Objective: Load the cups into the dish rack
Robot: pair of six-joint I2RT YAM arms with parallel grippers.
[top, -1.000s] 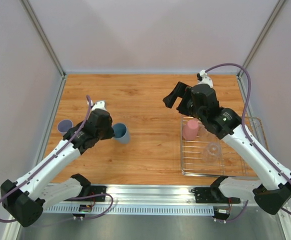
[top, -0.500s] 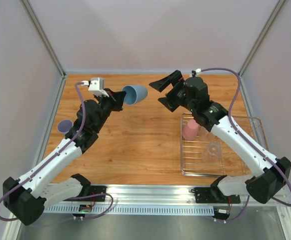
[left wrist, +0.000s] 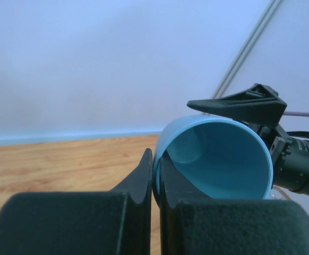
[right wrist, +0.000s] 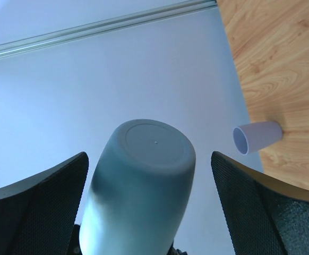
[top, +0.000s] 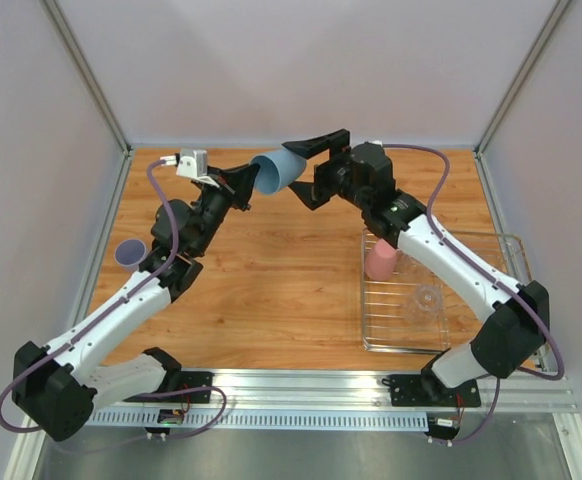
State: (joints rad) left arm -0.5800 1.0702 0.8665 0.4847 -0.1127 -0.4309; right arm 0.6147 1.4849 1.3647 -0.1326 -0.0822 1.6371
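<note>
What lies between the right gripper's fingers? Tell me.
The blue cup, base toward the camera, clear of both open right gripper fingers, shown in the right wrist view. The left gripper pinches its rim.

The blue cup (top: 276, 172) is aloft, tipped on its side; the lavender cup (top: 129, 252) stands far left (well apart); the pink cup (top: 381, 260) and clear tumbler (top: 426, 300) stand in the silver wire dish rack (top: 391, 330)

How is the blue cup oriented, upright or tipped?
Tipped: the blue cup lies sideways in the air, left gripper pinching its rim, base facing the open right gripper.
</note>
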